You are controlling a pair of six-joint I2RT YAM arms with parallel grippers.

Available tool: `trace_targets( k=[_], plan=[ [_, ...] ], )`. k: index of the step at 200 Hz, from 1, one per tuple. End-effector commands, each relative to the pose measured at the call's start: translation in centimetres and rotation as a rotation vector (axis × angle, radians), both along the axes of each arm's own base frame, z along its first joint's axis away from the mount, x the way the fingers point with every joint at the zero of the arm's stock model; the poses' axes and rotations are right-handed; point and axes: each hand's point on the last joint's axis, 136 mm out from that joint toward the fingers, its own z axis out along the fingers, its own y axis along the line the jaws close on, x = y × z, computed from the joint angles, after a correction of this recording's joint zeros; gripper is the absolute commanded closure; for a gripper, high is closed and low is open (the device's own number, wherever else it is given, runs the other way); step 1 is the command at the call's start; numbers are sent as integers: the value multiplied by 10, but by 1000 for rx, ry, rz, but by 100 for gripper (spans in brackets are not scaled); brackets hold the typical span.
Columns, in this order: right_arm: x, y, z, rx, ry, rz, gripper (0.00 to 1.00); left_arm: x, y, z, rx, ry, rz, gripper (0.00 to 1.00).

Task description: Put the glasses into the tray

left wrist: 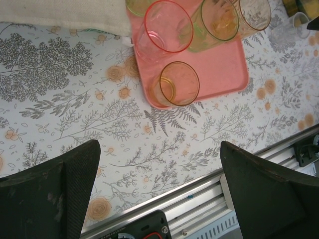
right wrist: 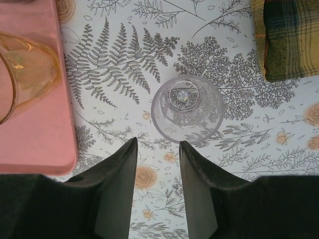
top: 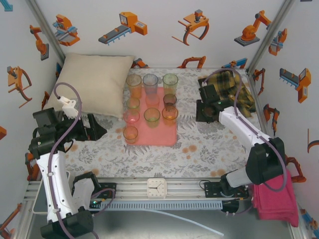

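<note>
Right jaws narrow, empty | clear glass (right wrist: 187, 107) just ahead, axis vertical | left jaws wide, empty

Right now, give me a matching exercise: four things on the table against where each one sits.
Things:
1 clear glass
2 nearest orange glass
3 pillow
4 plaid cloth

Places:
A far-left corner
B near-left corner of the tray
C far-right corner
D between the tray and the plaid cloth

Pairs: 1-D, 2-B, 3-A, 4-C
</note>
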Motion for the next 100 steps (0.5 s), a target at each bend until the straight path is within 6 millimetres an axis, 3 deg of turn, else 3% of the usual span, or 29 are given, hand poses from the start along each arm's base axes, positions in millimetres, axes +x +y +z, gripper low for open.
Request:
trace_targets(
  k=[1,100],
  plan=[
    [13,4,5,6,-26,22,60,-2,-3,7,-19,-25,-4,2],
    [25,10,-16,-10,15,46,60,-6,-1,4,-6,-31,7,2]
  ],
)
